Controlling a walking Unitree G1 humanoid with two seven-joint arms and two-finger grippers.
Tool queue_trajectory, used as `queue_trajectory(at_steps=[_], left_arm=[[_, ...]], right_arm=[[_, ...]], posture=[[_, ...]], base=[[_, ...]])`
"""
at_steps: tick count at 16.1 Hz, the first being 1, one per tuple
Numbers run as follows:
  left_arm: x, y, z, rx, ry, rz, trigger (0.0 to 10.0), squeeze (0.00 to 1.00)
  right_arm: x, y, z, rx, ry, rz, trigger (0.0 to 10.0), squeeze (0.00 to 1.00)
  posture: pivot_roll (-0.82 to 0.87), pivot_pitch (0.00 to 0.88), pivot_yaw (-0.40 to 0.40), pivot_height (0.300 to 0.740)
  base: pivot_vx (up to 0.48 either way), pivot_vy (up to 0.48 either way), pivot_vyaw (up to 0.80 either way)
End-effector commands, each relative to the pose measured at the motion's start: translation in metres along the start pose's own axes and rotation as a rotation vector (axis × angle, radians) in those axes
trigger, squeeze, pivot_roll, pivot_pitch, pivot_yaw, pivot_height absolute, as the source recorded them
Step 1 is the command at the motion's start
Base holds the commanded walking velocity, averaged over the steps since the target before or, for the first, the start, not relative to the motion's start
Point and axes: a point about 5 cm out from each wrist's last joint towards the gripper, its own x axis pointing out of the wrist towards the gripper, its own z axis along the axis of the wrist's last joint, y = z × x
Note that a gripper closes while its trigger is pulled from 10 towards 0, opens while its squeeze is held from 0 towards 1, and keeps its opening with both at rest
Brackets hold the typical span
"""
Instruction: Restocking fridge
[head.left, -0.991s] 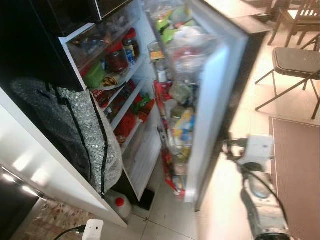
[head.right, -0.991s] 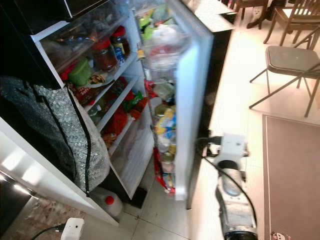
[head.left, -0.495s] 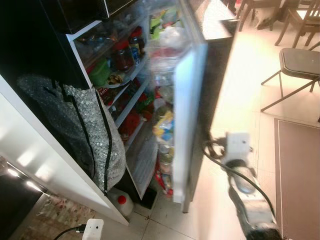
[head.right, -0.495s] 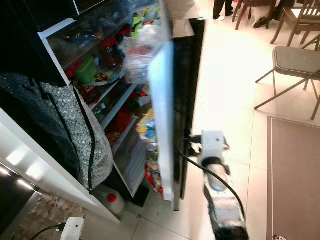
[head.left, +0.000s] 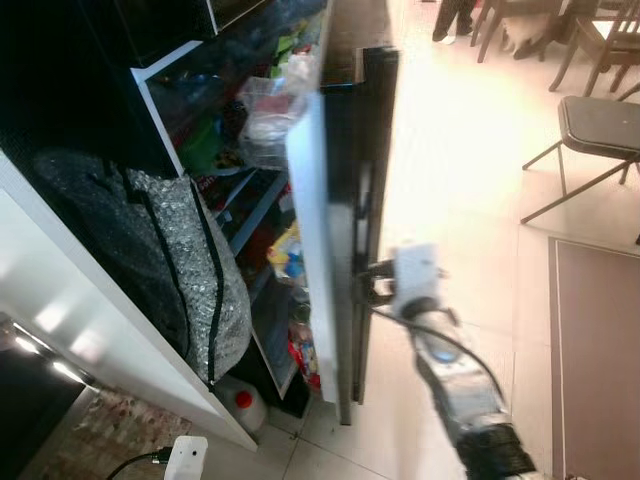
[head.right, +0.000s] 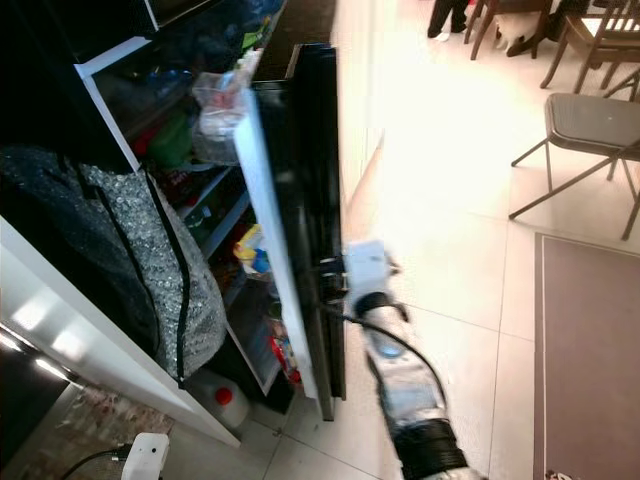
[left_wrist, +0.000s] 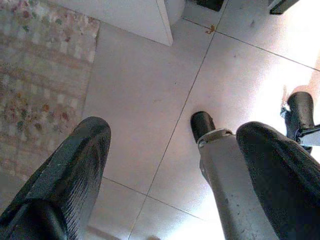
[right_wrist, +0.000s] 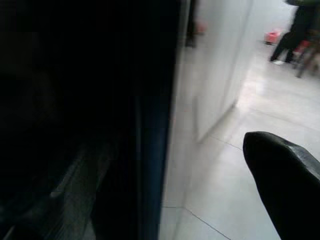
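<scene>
The fridge door (head.left: 345, 190) stands edge-on to me, its black outer face turned right and its white inner edge turned left. Door racks packed with food (head.left: 268, 110) show past that edge. The fridge shelves (head.left: 215, 150) hold jars and packets in shadow. My right gripper (head.left: 372, 283) is pressed against the door's black outer face at mid height, its fingers (right_wrist: 285, 180) spread and holding nothing. My left gripper (left_wrist: 170, 165) hangs open over the floor tiles, empty.
A silver bubble-wrap bag (head.left: 170, 260) hangs on the white counter side left of the fridge. A white jug with a red cap (head.left: 240, 405) stands on the floor below. A folding chair (head.left: 590, 130) and a brown mat (head.left: 595, 340) are to the right. A person's feet (head.left: 455, 20) are far back.
The fridge door has swung far toward the fridge, hiding most of the shelves. My right gripper has moved left with it, staying on the outer face.
</scene>
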Motion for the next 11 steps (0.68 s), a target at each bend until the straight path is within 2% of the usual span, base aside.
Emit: queue_trajectory(at_steps=[1,7,11], left_arm=[[-0.001,0.006,-0.003,-0.007,0.007,0.019,10.0,0.0],[-0.001,0.005,-0.003,-0.014,0.007,0.023,10.0,0.0],[-0.001,0.006,-0.002,-0.018,0.005,0.028,10.0,0.0]], right_arm=[[0.003,0.015,0.004,-0.02,-0.017,0.078,10.0,0.0],[0.007,0.047,0.013,-0.06,-0.047,0.271,10.0,0.0],[0.015,0.062,0.02,-0.084,-0.065,0.327,10.0,0.0]], posture=[[-0.15,0.02,0.104,0.74],[-0.14,0.014,0.101,0.74],[-0.14,0.014,0.103,0.74]], base=[[0.0,0.0,0.0],[0.0,0.0,0.0],[0.0,0.0,0.0]])
